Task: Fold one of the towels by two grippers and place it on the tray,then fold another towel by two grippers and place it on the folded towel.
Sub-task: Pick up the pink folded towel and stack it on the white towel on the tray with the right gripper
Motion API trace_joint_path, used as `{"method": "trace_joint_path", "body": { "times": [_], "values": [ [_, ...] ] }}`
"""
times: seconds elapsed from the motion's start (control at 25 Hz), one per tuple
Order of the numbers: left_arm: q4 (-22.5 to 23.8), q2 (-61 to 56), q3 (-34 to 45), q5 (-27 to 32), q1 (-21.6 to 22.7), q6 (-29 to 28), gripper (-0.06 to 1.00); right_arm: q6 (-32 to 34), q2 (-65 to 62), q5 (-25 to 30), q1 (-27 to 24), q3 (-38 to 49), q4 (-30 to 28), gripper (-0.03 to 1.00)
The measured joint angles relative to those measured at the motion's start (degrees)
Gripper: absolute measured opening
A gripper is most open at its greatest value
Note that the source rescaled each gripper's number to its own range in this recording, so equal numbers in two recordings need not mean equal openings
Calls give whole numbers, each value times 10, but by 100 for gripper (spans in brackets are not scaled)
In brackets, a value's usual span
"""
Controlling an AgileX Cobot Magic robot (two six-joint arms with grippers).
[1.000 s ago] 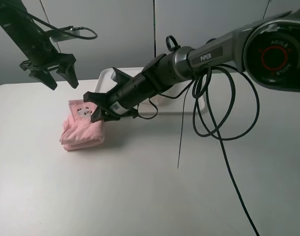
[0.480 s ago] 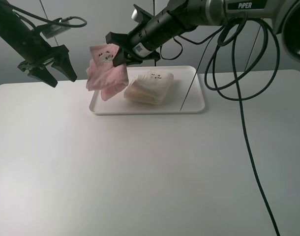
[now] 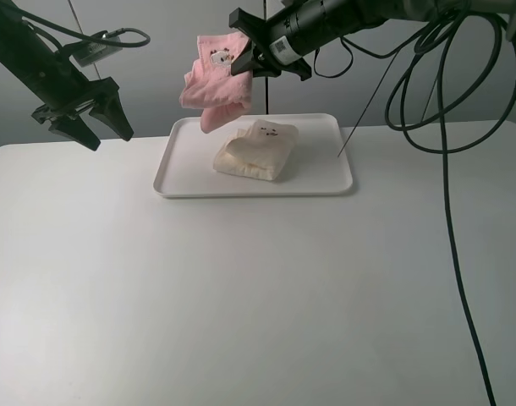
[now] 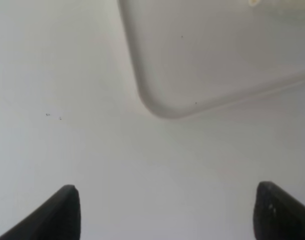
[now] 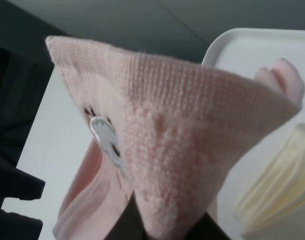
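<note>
**Pink towel lifted, nearing the stack**

Since the pink towel (image 3: pixel 214 80) rose from left of centre to top centre, right gripper (image 3: pixel 245 56) pinching it, only lowering onto cream towel (image 3: pixel 258 150) on tray (image 3: pixel 326 182) remains. Left gripper (image 3: pixel 85 118) spread, empty, upper left.

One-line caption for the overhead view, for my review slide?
Right gripper carries the folded pink towel above the tray holding the folded cream towel; left gripper hangs open, empty.

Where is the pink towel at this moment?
In the exterior high view the pink towel hangs in the air from the shut right gripper, above the back left part of the tray, just left of the folded cream towel.
</note>
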Motion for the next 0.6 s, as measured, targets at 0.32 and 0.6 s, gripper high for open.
{"method": "trace_joint_path", "body": {
  "times": [0.32,0.6],
  "values": [
    [0,0,0,0,0,0,90,14,17,1,-21,-2,0,8],
    [0,0,0,0,0,-1,90,22,88,-14,-27,-2,-28,8]
  ]
}}
